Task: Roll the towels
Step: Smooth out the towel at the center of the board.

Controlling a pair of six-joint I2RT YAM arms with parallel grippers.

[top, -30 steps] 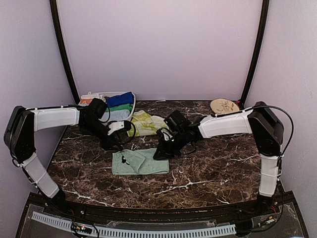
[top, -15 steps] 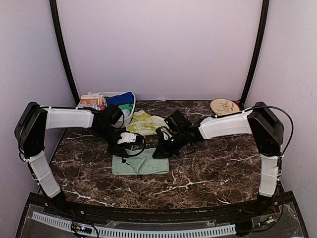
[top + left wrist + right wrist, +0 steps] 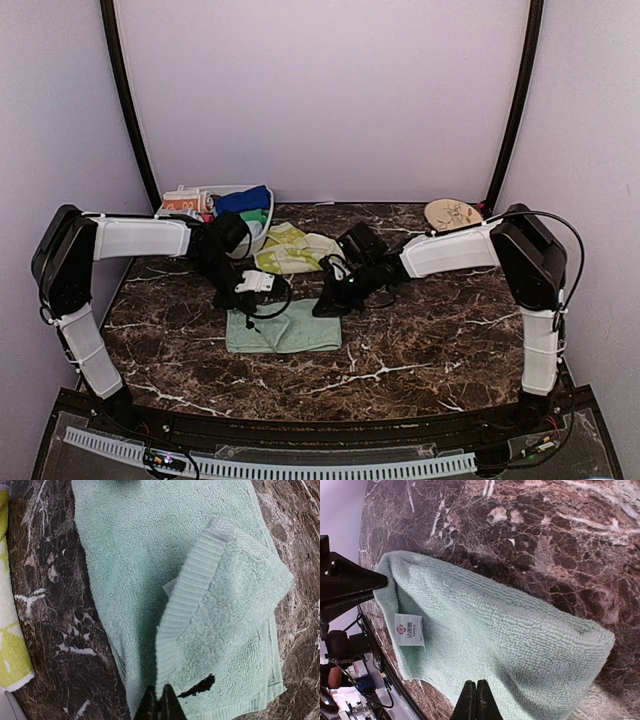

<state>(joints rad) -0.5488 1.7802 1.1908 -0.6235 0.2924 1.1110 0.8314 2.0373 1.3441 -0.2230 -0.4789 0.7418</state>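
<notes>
Top external view: the pale mint towel (image 3: 288,335) lies on the marble table (image 3: 440,340), between both arms. The left gripper (image 3: 160,706) pinches a lifted corner fold of it. The right gripper (image 3: 476,700) is closed, empty, above the towel.

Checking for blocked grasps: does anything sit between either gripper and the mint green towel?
Nothing visible does. The left gripper is pinched shut on an edge of the mint green towel, and the right gripper is shut, empty, above it. The yellow-green towel lies apart.
</notes>
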